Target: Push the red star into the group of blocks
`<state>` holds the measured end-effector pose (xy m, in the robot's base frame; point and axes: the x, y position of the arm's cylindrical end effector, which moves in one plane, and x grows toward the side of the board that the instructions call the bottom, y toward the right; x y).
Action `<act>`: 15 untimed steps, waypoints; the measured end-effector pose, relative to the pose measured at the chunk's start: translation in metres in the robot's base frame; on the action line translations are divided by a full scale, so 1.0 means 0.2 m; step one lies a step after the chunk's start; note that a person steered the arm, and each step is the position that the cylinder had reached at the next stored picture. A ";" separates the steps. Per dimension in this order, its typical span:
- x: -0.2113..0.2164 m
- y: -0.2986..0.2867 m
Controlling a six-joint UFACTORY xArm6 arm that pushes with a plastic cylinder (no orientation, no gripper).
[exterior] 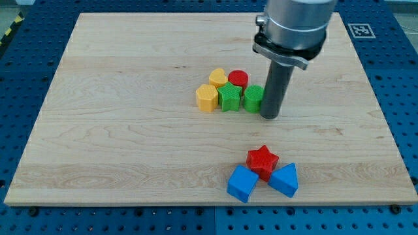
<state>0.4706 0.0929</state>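
The red star (262, 160) lies near the view's bottom, right of centre, touching a blue cube (242, 183) at its lower left and a blue triangle (285, 180) at its lower right. A group of blocks sits at mid-board: a yellow heart (217, 78), a red cylinder (238, 79), a yellow hexagon (206, 98), a green star (229, 97) and a green block (253, 98). My tip (270, 116) rests on the board just right of the green block, well above the red star.
The wooden board (117, 143) lies on a blue perforated table. The arm's grey body (294, 26) hangs over the board's top right. A fiducial tag (361, 29) sits off the board's top right corner.
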 end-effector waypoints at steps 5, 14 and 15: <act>0.42 -0.57; 0.58 0.18; 0.50 0.08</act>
<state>0.5701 0.1080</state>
